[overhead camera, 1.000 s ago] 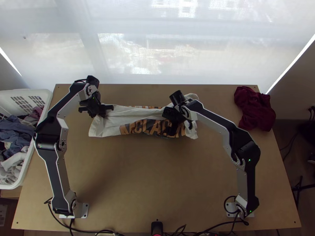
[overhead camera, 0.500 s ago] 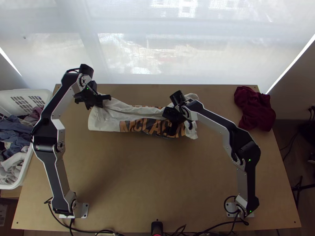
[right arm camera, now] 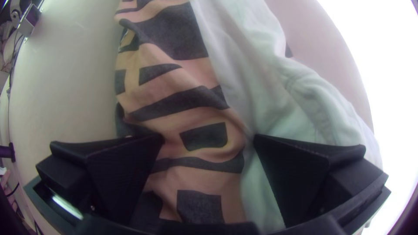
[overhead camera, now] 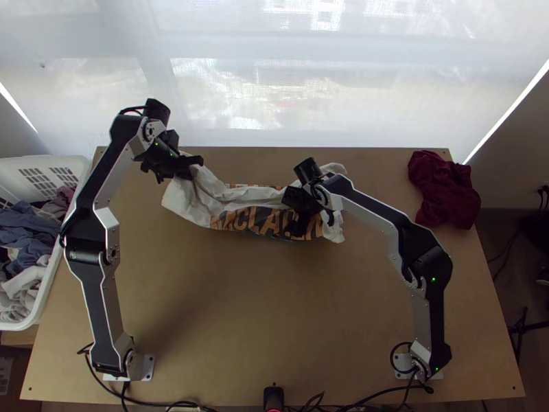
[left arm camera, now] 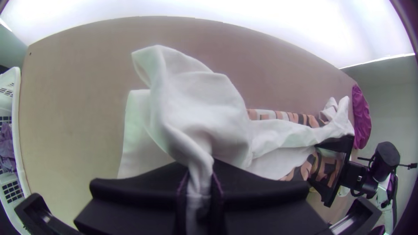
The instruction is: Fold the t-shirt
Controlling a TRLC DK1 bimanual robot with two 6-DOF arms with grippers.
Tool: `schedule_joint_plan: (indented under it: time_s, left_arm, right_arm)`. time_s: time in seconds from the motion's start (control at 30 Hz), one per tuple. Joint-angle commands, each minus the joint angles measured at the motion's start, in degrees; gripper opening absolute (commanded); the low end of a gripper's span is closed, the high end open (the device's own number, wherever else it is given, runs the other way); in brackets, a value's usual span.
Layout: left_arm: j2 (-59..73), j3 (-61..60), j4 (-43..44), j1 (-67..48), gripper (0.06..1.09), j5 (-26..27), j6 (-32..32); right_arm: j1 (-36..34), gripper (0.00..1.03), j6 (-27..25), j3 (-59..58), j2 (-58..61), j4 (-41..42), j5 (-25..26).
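Seen from the table's middle, the t-shirt (overhead camera: pixel 240 218) lies between eleven and one o'clock in a rumpled strip, part of its print along the near side. Toward one o'clock the right gripper (right arm camera: pixel 209 138) stands wide open astride the cloth, clamping nothing. Farther off, at eleven, the left gripper (left arm camera: pixel 200 173) clenches a gathered, raised pinch of white fabric. The shirt should prove light, soft and limp; edge holds near the corners would likely bunch it least.

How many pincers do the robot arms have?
2. The left pincer is closed on one end of the shirt; the right pincer is open over the shirt's printed part.
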Motion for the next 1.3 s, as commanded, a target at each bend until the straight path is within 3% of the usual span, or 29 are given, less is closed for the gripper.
schedule_joint_plan:
  time_s: [0.0, 0.23, 0.3, 0.37, 0.57, 0.67, 1.13, 1.27]
  left_arm:
    - [0.5, -4.4, 0.3, 4.1, 0.09, -0.2, 0.1]
    - [4.6, -7.9, 1.3, 10.4, 0.1, -3.8, 0.1]
    - [5.3, -9.8, 3.5, 11.3, 0.14, -4.8, 0.1]
    - [6.7, -10.4, 3.7, 11.5, 0.29, -5.0, 0.1]
    - [8.2, -11.4, 3.0, 10.7, 0.91, -5.0, 0.3]
    - [7.2, -11.2, 2.7, 10.4, 1.02, -5.0, 0.3]
    - [7.1, -10.0, 1.0, 8.6, 1.02, -1.9, 0.3]
    - [8.2, -9.2, 1.0, 6.6, 0.92, -0.8, 0.1]
  right_arm:
    - [0.1, 0.98, 0.0, 1.2, 0.3, 0.4, 0.3]
    - [1.2, 0.98, 0.2, 1.4, 0.5, 0.4, 0.3]
    - [1.4, 0.98, 0.2, 1.5, 0.5, 0.4, 0.3]
    - [1.5, 0.98, 0.3, 1.6, 0.5, 0.4, 0.3]
    - [1.6, 0.98, 0.3, 1.7, 0.3, 0.3, 0.3]
    - [1.6, 0.98, 0.3, 1.7, 0.1, 0.3, 0.3]
    - [2.4, 0.98, 0.4, 1.9, 0.1, 0.3, 0.3]
    - [2.3, 0.98, 0.4, 2.3, 0.0, 0.2, 0.3]
